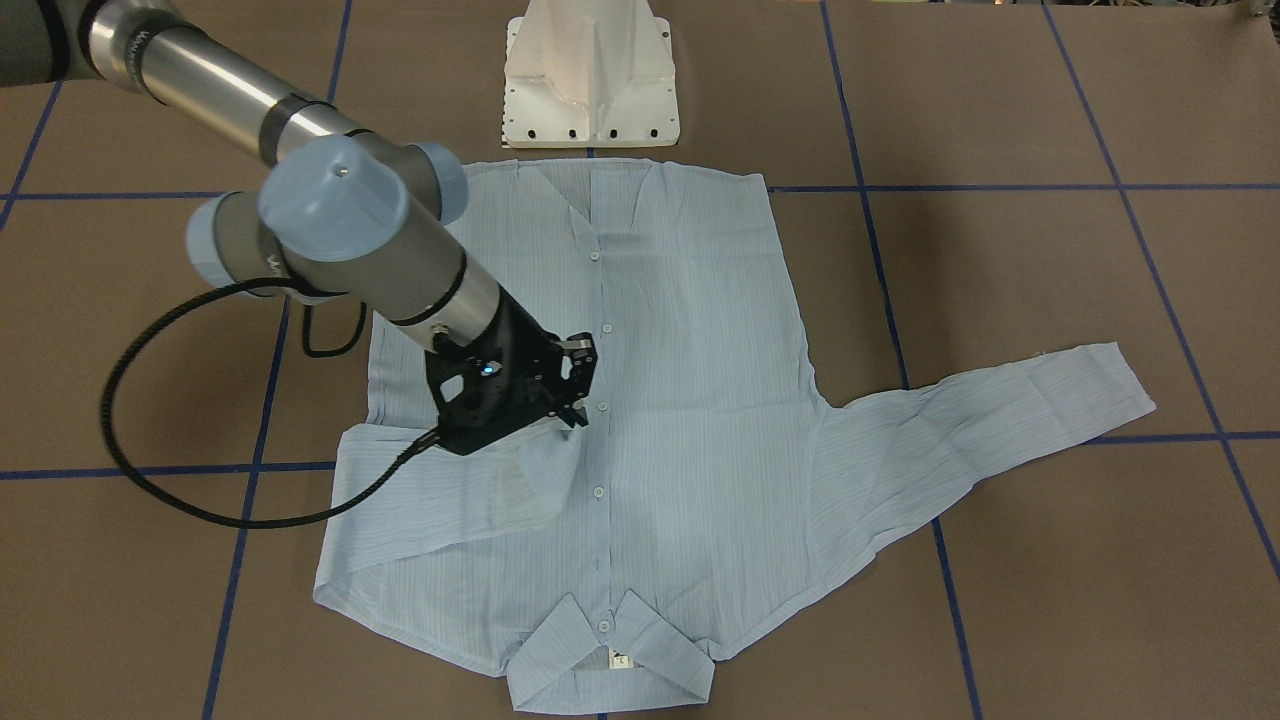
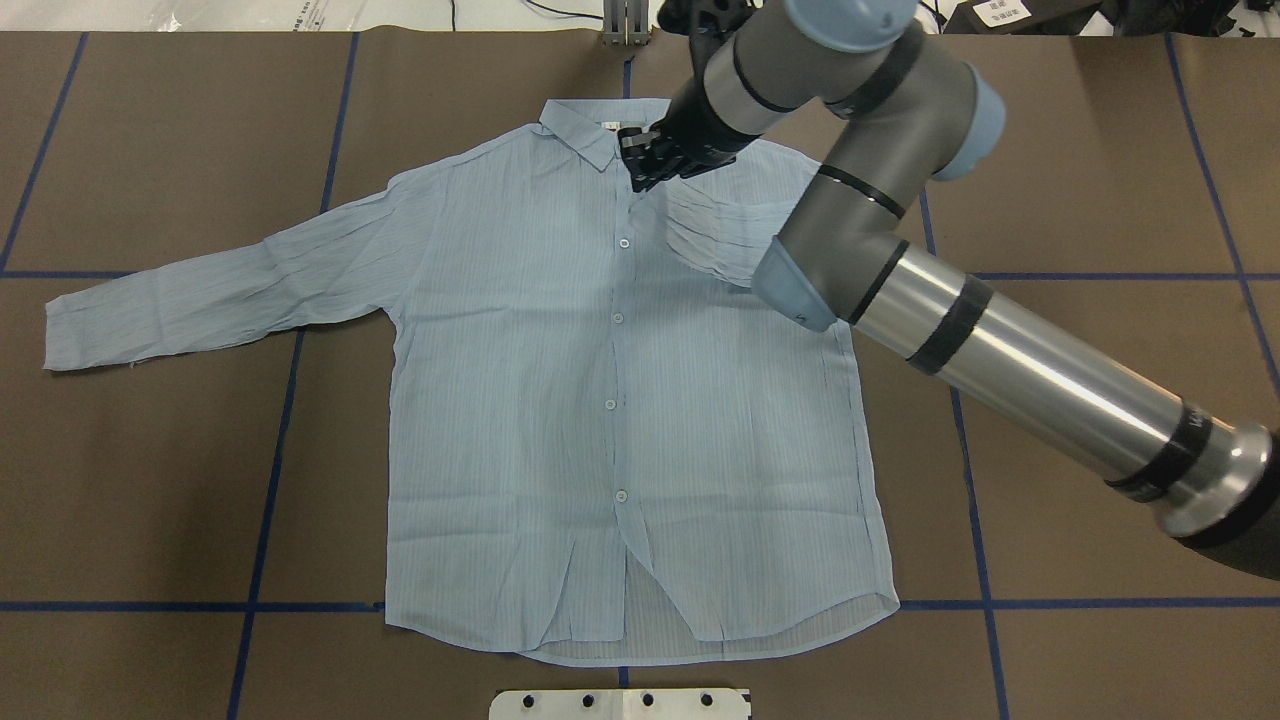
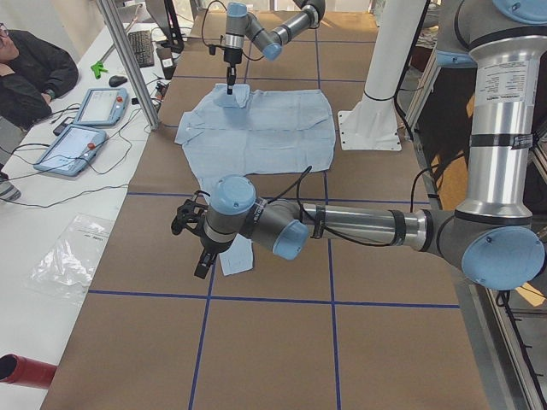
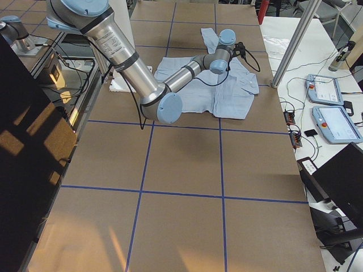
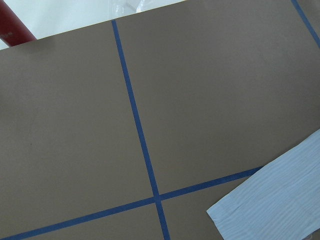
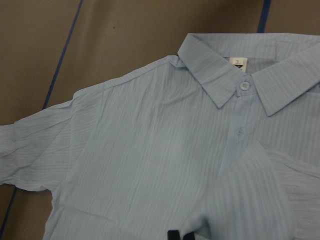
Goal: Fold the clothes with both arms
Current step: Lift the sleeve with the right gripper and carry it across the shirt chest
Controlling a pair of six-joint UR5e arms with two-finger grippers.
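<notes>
The light blue striped shirt (image 1: pixel 690 400) (image 2: pixel 520 400) lies front up on the brown table, its collar (image 6: pixel 235 75) on the far side from the robot. My right gripper (image 1: pixel 577 415) (image 2: pixel 640 178) (image 6: pixel 180 235) hovers low over the chest, just below the collar. Its fingertips sit close together at the edge of the sleeve (image 2: pixel 710 240), which is folded across the chest and drapes in wrinkles from the grip. The other sleeve (image 1: pixel 1000 410) (image 2: pixel 200 290) stretches out flat. My left gripper (image 3: pixel 195 252) hangs above that sleeve's cuff (image 5: pixel 275 200); it is wide open.
The white pedestal base (image 1: pixel 590 80) stands just behind the shirt's hem. Blue tape lines (image 2: pixel 270 450) grid the table. On a side bench lie two control tablets (image 3: pixel 77 137), with a person (image 3: pixel 34 68) beside them and a metal post (image 3: pixel 128 60) at the table edge.
</notes>
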